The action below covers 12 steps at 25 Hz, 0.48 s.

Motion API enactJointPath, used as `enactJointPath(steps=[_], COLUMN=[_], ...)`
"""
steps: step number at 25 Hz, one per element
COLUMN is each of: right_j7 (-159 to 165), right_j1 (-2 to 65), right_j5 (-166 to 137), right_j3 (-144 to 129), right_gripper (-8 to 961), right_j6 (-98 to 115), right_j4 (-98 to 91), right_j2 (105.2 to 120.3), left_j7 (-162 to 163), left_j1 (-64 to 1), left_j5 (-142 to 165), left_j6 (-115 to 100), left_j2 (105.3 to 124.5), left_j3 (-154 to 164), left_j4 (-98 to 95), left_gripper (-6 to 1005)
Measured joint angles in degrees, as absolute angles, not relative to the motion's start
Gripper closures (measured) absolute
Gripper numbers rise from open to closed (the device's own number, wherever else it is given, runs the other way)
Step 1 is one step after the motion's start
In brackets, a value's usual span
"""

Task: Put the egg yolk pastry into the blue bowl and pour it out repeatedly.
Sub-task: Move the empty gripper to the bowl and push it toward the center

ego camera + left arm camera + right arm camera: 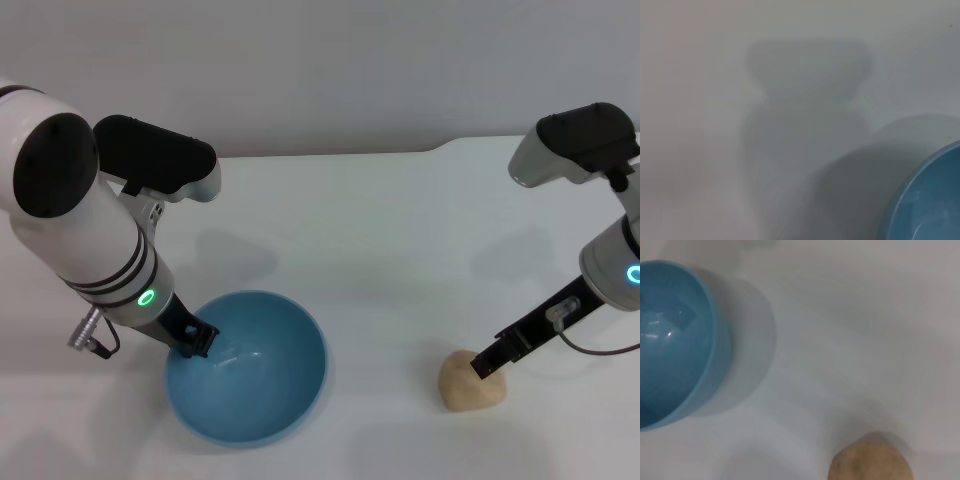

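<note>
Left pincer [200,338]: we grip the bowl [255,385] rim, closed on it.
Pastry [470,384]: on the surface, well right of the bowl.
Right pincer [491,365]: at the pastry; opening unclear.
Next: we likely lift the pastry, carry it bowlward.

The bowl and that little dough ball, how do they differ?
The bowl is light blue, glossy and hollow; the pastry is tan, matte and a solid lump. The bowl is much wider than the pastry. The left tool is at the bowl's rim, while the right tool is at the pastry's top. Both rest on the white table.
</note>
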<state>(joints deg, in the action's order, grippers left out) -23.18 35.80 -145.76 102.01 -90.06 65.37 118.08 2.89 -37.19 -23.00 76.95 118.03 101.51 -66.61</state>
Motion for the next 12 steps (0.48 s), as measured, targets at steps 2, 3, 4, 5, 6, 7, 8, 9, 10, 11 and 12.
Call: enactJointPath(steps=[2, 3, 4, 5, 6, 7, 8, 9, 10, 11, 12], right_j7=[-23.21, -23.22, -23.23, -23.23, -23.23, -23.22, -23.21, -23.21, -23.21, -23.21, -23.21], right_j1=[36.07, 36.4, 36.57, 36.57, 36.72, 36.88, 37.21, 37.21, 37.38, 37.45, 37.48], right_j5=[-145.76, -145.72, -145.66, -145.66, -145.62, -145.59, -145.55, -145.55, -145.52, -145.5, -145.49], right_j3=[101.8, 101.44, 101.14, 101.14, 100.86, 100.56, 100.23, 100.23, 100.1, 99.85, 99.58], right_gripper=[503, 503, 503, 503, 504, 504, 504, 504, 504, 504, 504], right_j6=[-89.47, -88.82, -88.43, -88.43, -88.04, -87.64, -87.12, -87.12, -86.85, -86.51, -86.08], right_j4=[64.68, 63.47, 62.84, 62.84, 62.23, 61.56, 60.39, 60.39, 59.95, 59.6, 59.34], right_j2=[118.16, 118.18, 118.19, 118.19, 118.19, 118.2, 118.23, 118.23, 118.25, 118.28, 118.29], left_j7=[2.89, 2.9, 2.9, 2.9, 2.9, 2.9, 2.9, 2.9, 2.9, 2.9, 2.9], left_j1=[-37.21, -37.22, -37.22, -37.23, -37.24, -37.24, -37.25, -37.26, -37.26, -37.26, -37.27], left_j5=[-23.0, -23.0, -23.0, -23.02, -23.02, -23.02, -23.01, -23.0, -23.0, -23.0, -23.0], left_j6=[76.93, 76.92, 76.92, 76.91, 76.9, 76.9, 76.9, 76.9, 76.9, 76.9, 76.9], left_j2=[118.05, 118.06, 118.06, 118.06, 118.07, 118.08, 118.08, 118.08, 118.09, 118.1, 118.1], left_j3=[101.5, 101.5, 101.5, 101.5, 101.5, 101.5, 101.51, 101.51, 101.51, 101.51, 101.51], left_j4=[-66.61, -66.62, -66.62, -66.61, -66.6, -66.58, -66.57, -66.56, -66.56, -66.55, -66.54], left_gripper=[992, 992, 992, 993, 993, 993, 993, 993, 993, 993, 993])
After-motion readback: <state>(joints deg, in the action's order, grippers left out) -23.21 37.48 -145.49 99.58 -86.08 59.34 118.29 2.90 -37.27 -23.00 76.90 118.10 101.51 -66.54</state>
